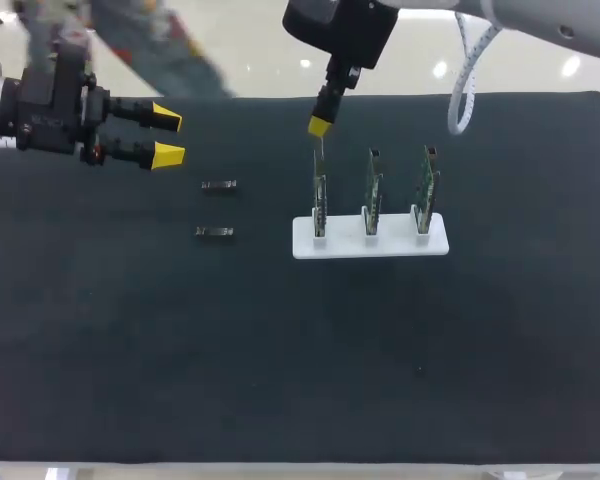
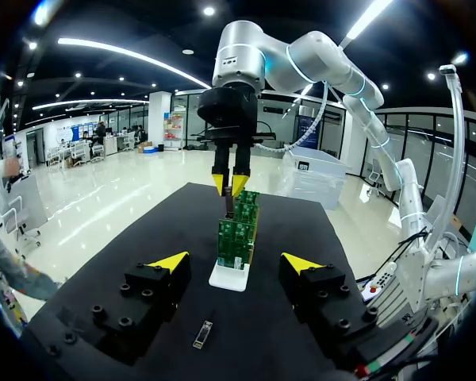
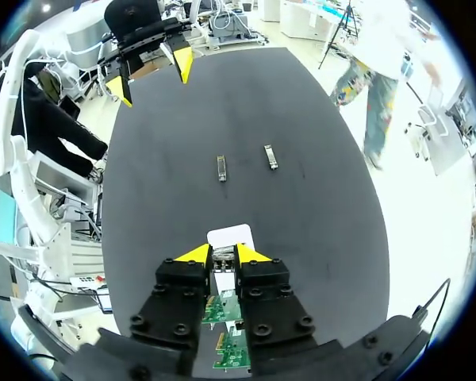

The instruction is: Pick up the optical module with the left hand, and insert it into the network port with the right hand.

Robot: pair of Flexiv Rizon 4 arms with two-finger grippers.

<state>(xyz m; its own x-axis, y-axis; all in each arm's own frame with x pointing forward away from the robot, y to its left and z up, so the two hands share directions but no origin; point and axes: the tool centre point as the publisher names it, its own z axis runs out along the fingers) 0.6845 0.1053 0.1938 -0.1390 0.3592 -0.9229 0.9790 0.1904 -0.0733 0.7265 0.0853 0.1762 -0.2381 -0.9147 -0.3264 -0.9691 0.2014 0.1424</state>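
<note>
Left claw (image 1: 168, 137) wide open, empty, over desk (image 1: 280, 350) left side | right claw (image 1: 320, 125) pinched on optical module (image 1: 318, 150), upright above leftmost board (image 1: 320, 195) in white stand (image 1: 390, 245) | spare module (image 1: 218, 185) and second spare module (image 1: 214, 232) flat on desk.

Head overhead, wrists opposed, sharing table (image 1: 280, 350)

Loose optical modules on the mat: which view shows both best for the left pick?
Head view: the far module and near module both lie in sight, apart, near the open left gripper. The right wrist view shows both too, smaller. The left wrist view catches only one, under its gripper.
</note>
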